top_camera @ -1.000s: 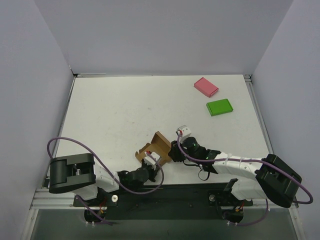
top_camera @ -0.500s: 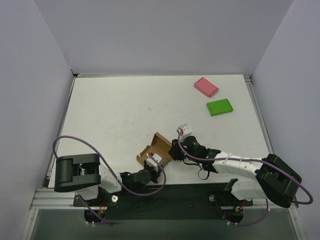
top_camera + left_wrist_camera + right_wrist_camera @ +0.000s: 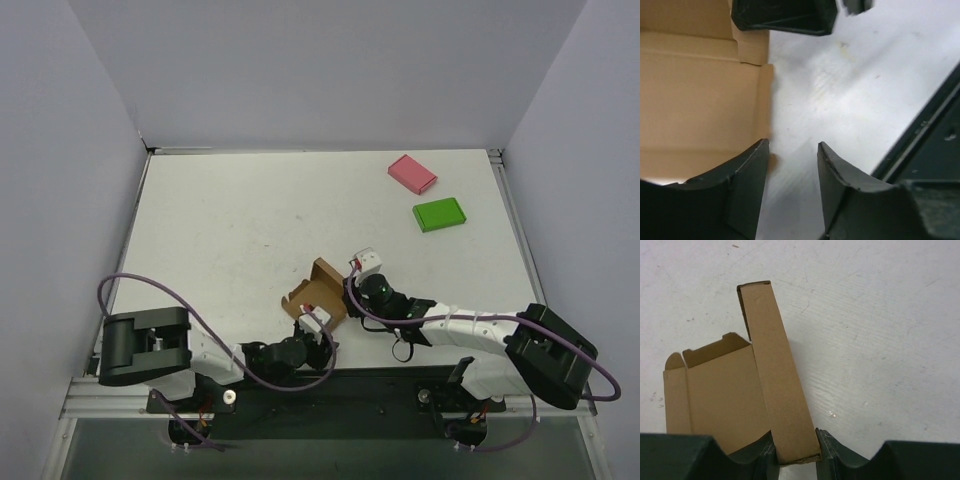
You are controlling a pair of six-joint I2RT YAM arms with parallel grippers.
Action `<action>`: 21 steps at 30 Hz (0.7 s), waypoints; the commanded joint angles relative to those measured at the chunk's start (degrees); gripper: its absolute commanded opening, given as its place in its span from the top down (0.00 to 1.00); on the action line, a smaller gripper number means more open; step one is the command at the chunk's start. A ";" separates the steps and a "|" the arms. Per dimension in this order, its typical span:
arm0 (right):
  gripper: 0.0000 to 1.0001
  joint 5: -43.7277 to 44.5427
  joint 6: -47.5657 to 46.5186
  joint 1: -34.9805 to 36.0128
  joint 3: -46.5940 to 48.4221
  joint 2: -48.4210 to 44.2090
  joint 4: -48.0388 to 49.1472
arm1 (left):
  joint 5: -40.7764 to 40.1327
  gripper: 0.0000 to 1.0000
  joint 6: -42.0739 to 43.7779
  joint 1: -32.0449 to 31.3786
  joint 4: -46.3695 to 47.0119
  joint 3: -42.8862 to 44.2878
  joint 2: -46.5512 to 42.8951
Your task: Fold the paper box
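The paper box (image 3: 318, 290) is brown cardboard, partly folded, and lies near the table's front edge between both grippers. My right gripper (image 3: 349, 292) is shut on the box's narrow side panel (image 3: 777, 375), with the panel's lower end pinched between its fingers (image 3: 795, 454). A wider panel with flaps (image 3: 715, 395) spreads to the left of that grip. My left gripper (image 3: 316, 325) stands open just in front of the box. Only white table shows between its fingers (image 3: 791, 150), and the cardboard (image 3: 700, 100) lies beside its left finger.
A pink flat box (image 3: 412, 173) and a green flat box (image 3: 439, 214) lie at the far right of the white table (image 3: 230, 220). The black rail of the near edge (image 3: 925, 145) runs close to the right of the left gripper. Grey walls enclose three sides.
My left gripper has opened and let go of the cardboard it was shut on. The box, held by the right gripper, has shifted slightly away from the front edge.
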 commanded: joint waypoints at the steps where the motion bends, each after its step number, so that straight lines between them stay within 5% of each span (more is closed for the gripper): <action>1: 0.76 8.36 -6.62 0.92 -0.54 -2.77 -0.24 | 5.41 0.43 -2.69 0.50 -15.74 4.48 -12.15; 6: 0.76 9.07 -10.40 3.64 -0.63 -5.86 -0.94 | 12.06 0.40 -6.11 8.04 -40.24 8.78 -29.00; 12: 0.76 7.75 -13.13 6.72 0.78 -5.07 -2.17 | 23.13 0.35 -7.97 28.69 -59.35 15.02 -41.43; 18: 0.75 5.29 -14.10 8.39 1.65 -2.87 -1.21 | 37.37 0.33 -5.94 46.18 -59.04 18.29 -37.41; 21: 0.75 4.41 -14.36 8.83 1.92 -2.17 -0.95 | 45.29 0.33 -7.08 49.02 -55.08 18.72 -33.10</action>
